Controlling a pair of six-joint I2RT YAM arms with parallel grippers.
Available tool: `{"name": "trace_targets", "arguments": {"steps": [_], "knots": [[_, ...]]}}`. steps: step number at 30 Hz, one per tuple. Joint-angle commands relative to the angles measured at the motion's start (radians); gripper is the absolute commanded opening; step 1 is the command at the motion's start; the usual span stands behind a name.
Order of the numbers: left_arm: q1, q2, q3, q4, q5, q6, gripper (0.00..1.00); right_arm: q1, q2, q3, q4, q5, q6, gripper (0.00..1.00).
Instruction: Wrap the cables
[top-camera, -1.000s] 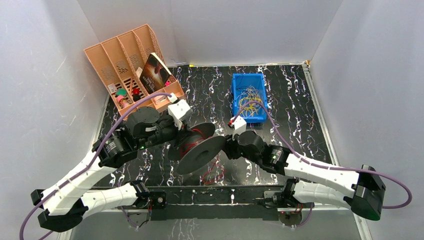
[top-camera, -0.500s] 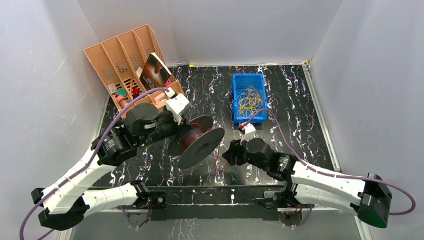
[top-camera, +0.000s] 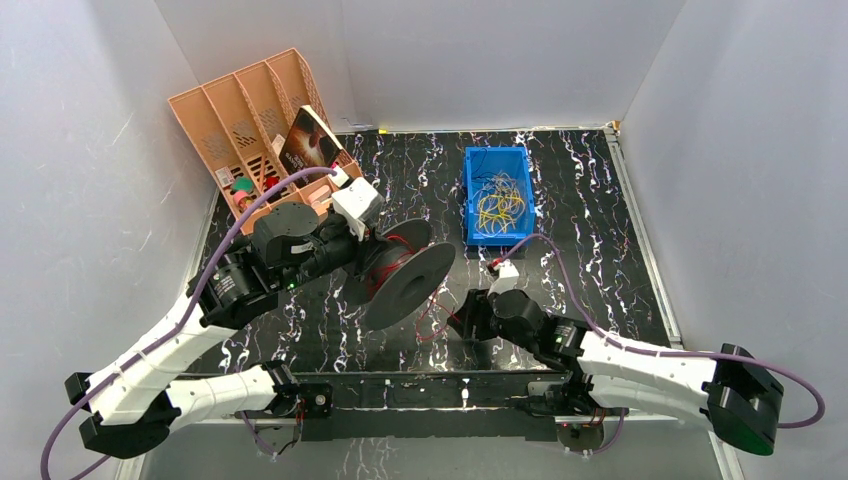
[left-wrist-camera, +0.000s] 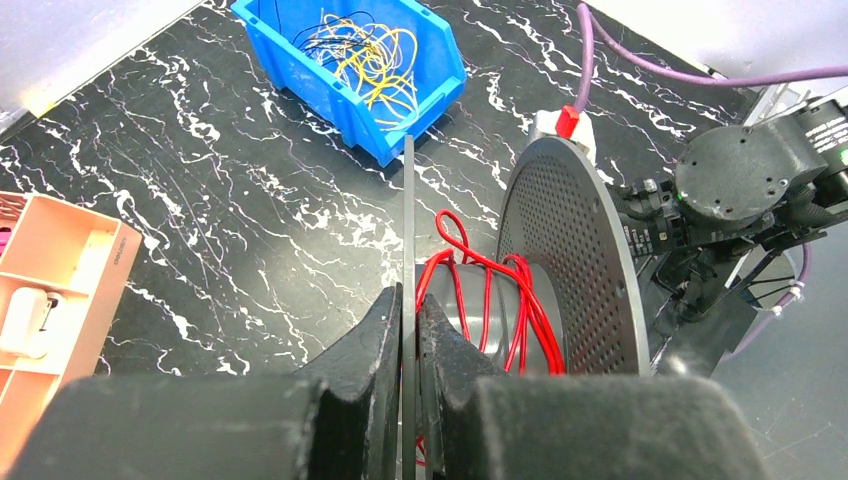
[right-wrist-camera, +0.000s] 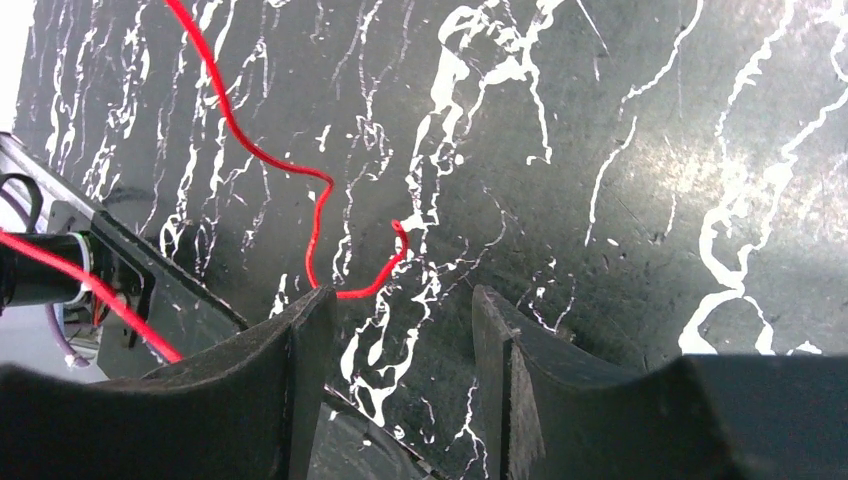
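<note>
My left gripper (top-camera: 362, 252) is shut on the near flange of the black spool (top-camera: 405, 283) and holds it tilted above the table. In the left wrist view the fingers (left-wrist-camera: 408, 330) clamp the thin flange (left-wrist-camera: 408, 230), and red cable (left-wrist-camera: 500, 300) is looped round the grey core. Loose red cable (top-camera: 430, 320) trails from the spool down to the table. My right gripper (top-camera: 467, 318) is open and empty, low over the table beside that loose strand. In the right wrist view the red cable (right-wrist-camera: 320, 215) lies just ahead of the left finger (right-wrist-camera: 300, 340), apart from it.
A blue bin (top-camera: 498, 195) of yellow wires stands at the back centre. An orange file organiser (top-camera: 262, 130) with a book stands at the back left. The table's metal front rail (top-camera: 430, 385) runs along the near edge. Purple arm cords (top-camera: 560, 270) arch over the table.
My right gripper has drawn back toward the near edge and lowered, away from the spool. My left gripper has held the spool and turned it slightly.
</note>
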Motion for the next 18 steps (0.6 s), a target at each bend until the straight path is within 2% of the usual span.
{"name": "trace_targets", "arguments": {"steps": [1, 13, 18], "knots": [[-0.002, -0.015, 0.042, 0.093, -0.015, -0.024, 0.0, -0.006, 0.011, -0.038, 0.117, 0.046, 0.087, 0.61], [-0.002, -0.021, 0.024, 0.097, -0.02, -0.044, 0.0, -0.045, 0.012, -0.056, 0.18, 0.12, 0.119, 0.62], [-0.002, -0.022, 0.017, 0.111, 0.0, -0.059, 0.0, -0.109, 0.008, -0.07, 0.206, 0.098, 0.108, 0.57]]}}
